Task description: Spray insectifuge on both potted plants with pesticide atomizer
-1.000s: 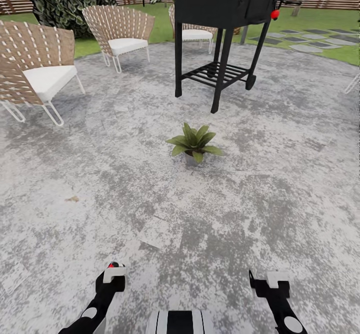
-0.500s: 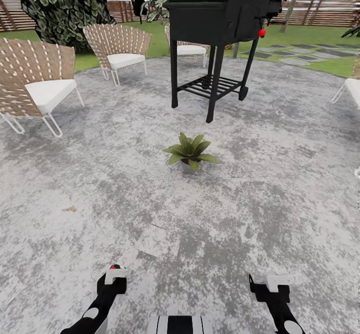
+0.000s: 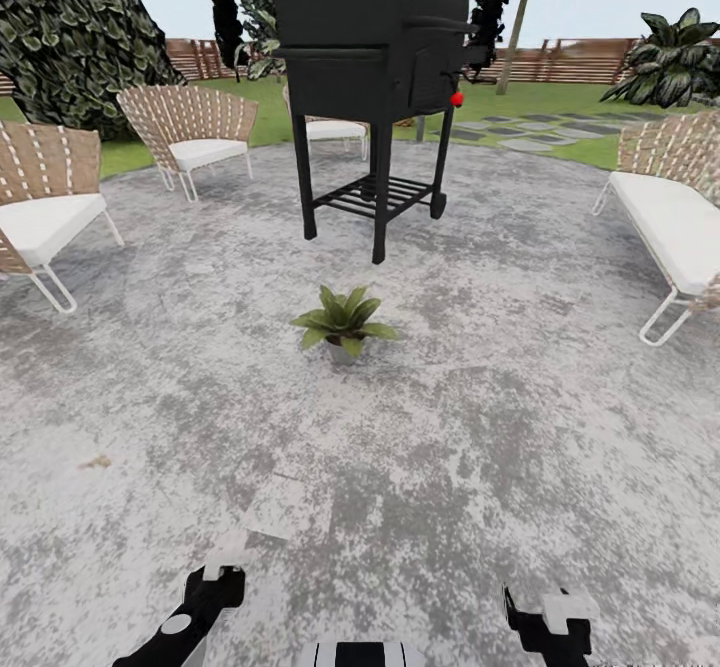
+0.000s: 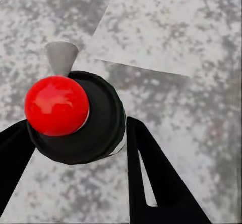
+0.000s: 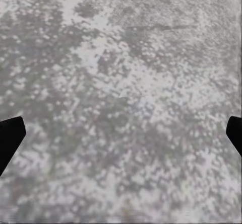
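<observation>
One potted plant (image 3: 343,319), a low rosette of pointed green leaves in a small grey pot, stands on the stone patio (image 3: 500,427) ahead of me, just in front of the grill. The second plant is out of view. My left gripper (image 3: 215,587) hangs low at the near left. In the left wrist view, that left gripper (image 4: 75,128) has its black fingers (image 4: 151,173) shut on the pesticide atomizer (image 4: 96,128), seen end-on as a dark round body with a pale nozzle and a red ball. My right gripper (image 3: 545,612) (image 5: 121,133) is open over bare stone.
A black grill (image 3: 375,37) on legs stands beyond the plant. Wicker chairs (image 3: 190,127) (image 3: 40,197) sit at the left and a wicker bench (image 3: 670,207) at the right. Lawn, dark shrubs (image 3: 70,27), stepping stones (image 3: 540,132) and a slatted fence (image 3: 560,59) ring the patio.
The whole view has swung right and lifted, bringing the right bench and trees into sight. Both grippers sit lower in the picture; their states look unchanged.
</observation>
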Robot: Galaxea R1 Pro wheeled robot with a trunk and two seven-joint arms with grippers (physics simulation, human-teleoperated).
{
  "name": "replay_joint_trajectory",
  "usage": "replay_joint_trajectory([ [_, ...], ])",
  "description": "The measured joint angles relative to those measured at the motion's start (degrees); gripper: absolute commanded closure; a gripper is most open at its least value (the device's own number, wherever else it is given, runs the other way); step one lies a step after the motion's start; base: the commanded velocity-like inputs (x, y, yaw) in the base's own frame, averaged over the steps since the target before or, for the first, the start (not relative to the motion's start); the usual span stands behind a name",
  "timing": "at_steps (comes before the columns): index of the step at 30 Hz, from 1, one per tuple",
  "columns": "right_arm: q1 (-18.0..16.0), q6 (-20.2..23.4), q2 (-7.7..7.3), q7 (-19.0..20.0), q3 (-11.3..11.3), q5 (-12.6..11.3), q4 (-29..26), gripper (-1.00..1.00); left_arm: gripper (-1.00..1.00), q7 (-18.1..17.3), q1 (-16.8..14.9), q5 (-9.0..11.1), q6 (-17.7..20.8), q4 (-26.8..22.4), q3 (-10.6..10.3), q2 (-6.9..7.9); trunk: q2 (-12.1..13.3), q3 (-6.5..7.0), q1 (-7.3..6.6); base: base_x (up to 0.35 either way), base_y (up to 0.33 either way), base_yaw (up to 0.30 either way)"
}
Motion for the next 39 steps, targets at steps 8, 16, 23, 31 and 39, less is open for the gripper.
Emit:
replay_joint_trajectory([
  [8, -0.02, -0.43, 0.09, -0.03, 0.03, 0.00, 3.14, -1.00, 1.00, 0.10, 0.02, 0.05, 0.13, 0.07, -0.02, -0.20, 0.11, 1.84, -0.21, 0.000, 0.000, -0.029],
  [16, 0.00, -0.41, 0.93, 0.22, 0.16, 0.17, 3.39, -1.00, 1.00, 0.11, 0.02, 0.22, 0.15, 0.15, 0.08, -0.48, 0.21, 4.02, -0.41, 0.000, 0.000, 0.000],
  [23, 0.01, -0.41, 0.97, 0.22, 0.16, 0.17, 3.47, -1.00, 1.00, -0.02, 0.02, 0.28, 0.09, 0.11, 0.08, -0.48, 0.31, 6.19, -0.59, 0.000, 0.000, 0.000],
  [31, 0.01, -0.41, 0.97, 0.22, 0.16, 0.17, 3.78, -1.00, 1.00, -0.07, 0.02, 0.50, 0.08, 0.09, 0.14, -0.48, 3.12, 8.39, -2.15, 0.000, 0.000, 0.000],
  [39, 0.00, -0.41, 0.97, 0.25, 0.16, 0.17, 3.91, -1.00, 1.00, -0.07, 0.02, 0.55, 0.12, 0.07, 0.15, -0.48, 6.33, 10.55, -3.91, 0.000, 0.000, 0.000],
])
